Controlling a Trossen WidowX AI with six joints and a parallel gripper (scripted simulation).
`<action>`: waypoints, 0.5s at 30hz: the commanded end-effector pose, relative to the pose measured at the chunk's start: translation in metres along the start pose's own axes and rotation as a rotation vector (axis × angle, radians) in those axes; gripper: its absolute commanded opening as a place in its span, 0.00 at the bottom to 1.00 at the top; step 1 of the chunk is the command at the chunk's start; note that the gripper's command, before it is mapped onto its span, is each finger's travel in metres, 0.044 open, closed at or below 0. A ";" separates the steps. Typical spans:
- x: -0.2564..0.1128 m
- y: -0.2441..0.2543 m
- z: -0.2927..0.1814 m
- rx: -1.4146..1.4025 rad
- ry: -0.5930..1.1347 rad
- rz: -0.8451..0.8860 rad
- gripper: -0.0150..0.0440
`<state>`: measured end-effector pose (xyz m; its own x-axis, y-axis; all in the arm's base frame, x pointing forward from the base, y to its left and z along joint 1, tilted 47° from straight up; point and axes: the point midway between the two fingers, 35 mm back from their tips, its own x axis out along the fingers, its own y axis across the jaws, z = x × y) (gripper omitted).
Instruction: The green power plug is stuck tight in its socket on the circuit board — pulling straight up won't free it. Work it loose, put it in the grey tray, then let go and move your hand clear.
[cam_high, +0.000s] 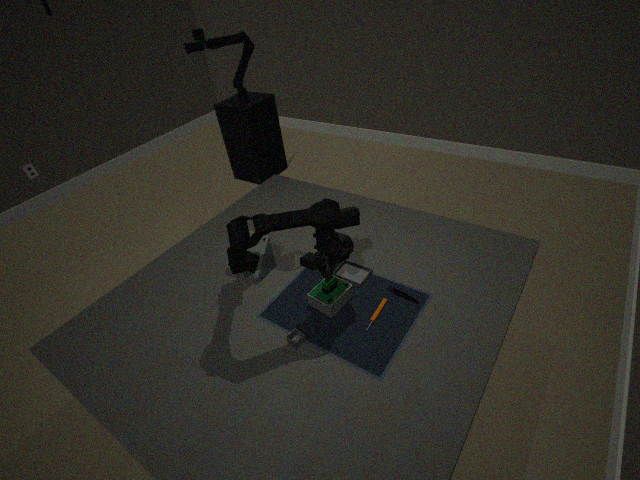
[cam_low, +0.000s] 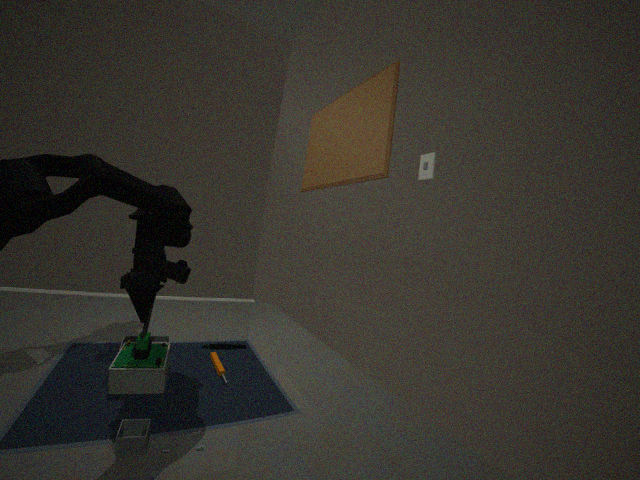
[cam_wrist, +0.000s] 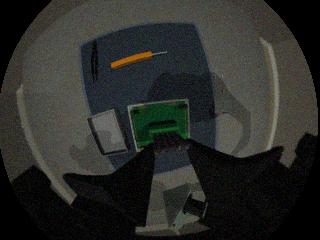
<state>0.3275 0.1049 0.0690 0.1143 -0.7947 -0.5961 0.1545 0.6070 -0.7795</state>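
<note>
A dim room is shown, with a black robot arm (cam_high: 289, 219) (cam_low: 116, 180) reached out over a dark blue mat (cam_high: 361, 351) (cam_low: 248, 397) (cam_wrist: 120, 85). The gripper (cam_high: 327, 275) (cam_low: 144, 329) (cam_wrist: 170, 144) is pointed downward, its fingers parted partway, well short of fully open. Between them the green power plug (cam_high: 329, 284) (cam_low: 143, 342) (cam_wrist: 157, 131) is gripped by its upper part.

The plug is placed above the green circuit board (cam_high: 321, 295) (cam_low: 124, 359) (cam_wrist: 142, 120), at the dark socket; whether it is still seated or slightly raised cannot be told. The board is set in the top of a pale box (cam_high: 323, 308) (cam_low: 136, 382) (cam_wrist: 129, 120), which is rested on the mat.

In the top view, a shallow grey tray with a dark rim (cam_high: 362, 282) (cam_wrist: 95, 136) is seen just beyond the box, on its far right side. A smaller open grey container (cam_high: 292, 342) (cam_low: 130, 445) is placed at the near left edge of the mat. The plug is contained in neither.

To the right of the box, an orange-handled screwdriver (cam_high: 378, 310) (cam_low: 217, 363) (cam_wrist: 131, 60) is laid flat, its metal tip turned toward the near side. Farther right and back, a thin black tool (cam_high: 404, 295) (cam_low: 224, 346) (cam_wrist: 94, 62) is laid on the mat, its exact kind too dark to be made out.
</note>
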 end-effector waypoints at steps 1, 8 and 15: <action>-0.024 -0.006 0.003 0.010 -0.042 0.131 0.25; -0.033 -0.007 0.004 0.006 0.027 0.124 0.25; -0.025 -0.006 0.003 0.008 -0.007 0.127 0.25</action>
<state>0.3288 0.1044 0.0741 0.0505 -0.7386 -0.6722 0.1604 0.6703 -0.7245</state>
